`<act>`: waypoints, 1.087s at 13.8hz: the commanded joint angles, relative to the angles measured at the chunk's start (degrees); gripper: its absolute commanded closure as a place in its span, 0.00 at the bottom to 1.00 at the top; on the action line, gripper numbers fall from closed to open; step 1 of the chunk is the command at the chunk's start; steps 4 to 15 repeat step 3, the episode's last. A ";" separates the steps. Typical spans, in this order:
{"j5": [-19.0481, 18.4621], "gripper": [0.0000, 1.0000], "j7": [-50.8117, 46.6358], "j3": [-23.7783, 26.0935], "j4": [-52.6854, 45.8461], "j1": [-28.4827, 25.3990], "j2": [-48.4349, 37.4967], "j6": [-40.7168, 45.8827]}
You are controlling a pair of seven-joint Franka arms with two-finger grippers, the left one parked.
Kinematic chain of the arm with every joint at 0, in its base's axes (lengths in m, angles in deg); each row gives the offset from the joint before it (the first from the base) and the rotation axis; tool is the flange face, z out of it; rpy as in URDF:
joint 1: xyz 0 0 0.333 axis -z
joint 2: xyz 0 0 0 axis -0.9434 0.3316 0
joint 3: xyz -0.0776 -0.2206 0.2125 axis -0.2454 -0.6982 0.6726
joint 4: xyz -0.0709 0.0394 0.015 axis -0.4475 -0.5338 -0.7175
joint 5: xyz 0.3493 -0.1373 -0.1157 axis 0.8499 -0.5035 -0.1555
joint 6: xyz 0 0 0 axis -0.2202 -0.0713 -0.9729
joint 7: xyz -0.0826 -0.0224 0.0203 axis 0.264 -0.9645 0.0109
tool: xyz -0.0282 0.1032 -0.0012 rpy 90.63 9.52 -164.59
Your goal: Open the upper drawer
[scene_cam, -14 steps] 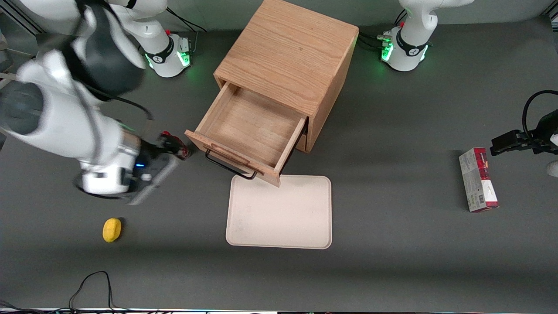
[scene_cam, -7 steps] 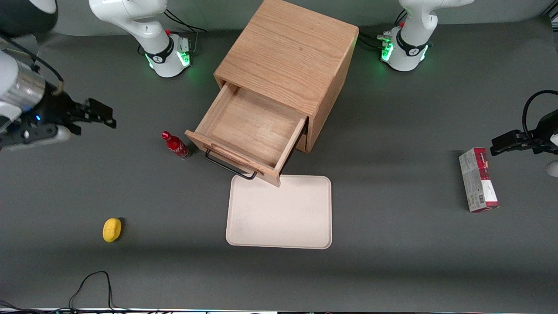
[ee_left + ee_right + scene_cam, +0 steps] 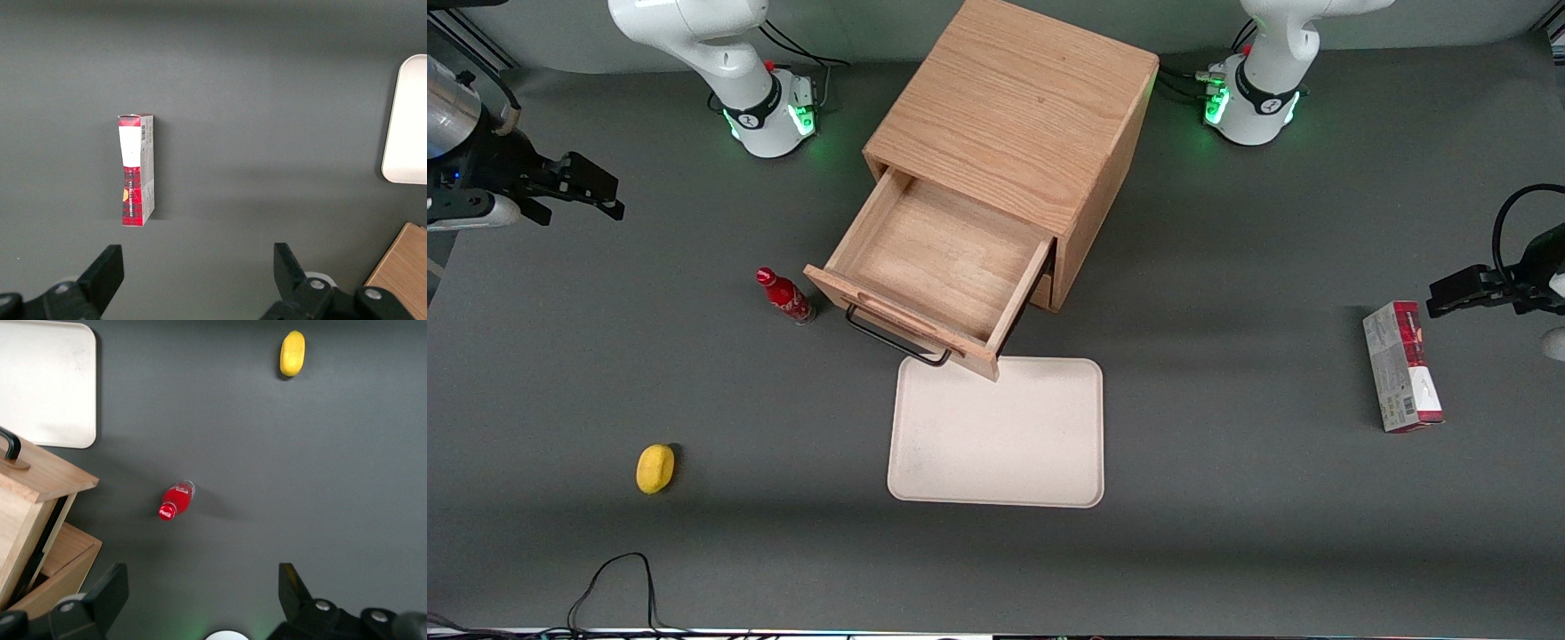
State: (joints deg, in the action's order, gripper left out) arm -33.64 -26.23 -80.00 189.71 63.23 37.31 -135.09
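The upper drawer (image 3: 938, 258) stands pulled far out of the oak cabinet (image 3: 1014, 107), and its light-oak box is empty. Its front panel (image 3: 898, 322) carries a long black wire handle (image 3: 894, 340) and faces the front camera. My right gripper (image 3: 600, 191) hangs open and empty at the working arm's end of the table, well away from the drawer. In the right wrist view the gripper (image 3: 202, 580) is open over bare table, with the drawer's corner (image 3: 40, 477) and handle end (image 3: 10, 443) to one side.
A red bottle (image 3: 784, 296) lies beside the drawer front, also in the right wrist view (image 3: 175, 500). A beige tray (image 3: 998, 431) lies in front of the drawer. A yellow lemon (image 3: 655, 468) lies nearer the front camera. A red box (image 3: 1401, 366) lies toward the parked arm's end.
My right arm has swung away from the drawer front, up and out toward its own end of the table. The drawer stays pulled out as before.
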 commanded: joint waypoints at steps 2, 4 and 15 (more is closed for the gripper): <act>-0.58 0.00 -6.86 0.07 -2.69 0.02 2.51 -0.42; -0.58 0.00 -6.77 0.06 -2.86 0.02 2.60 -0.42; -0.58 0.00 -6.77 0.06 -2.86 0.02 2.60 -0.42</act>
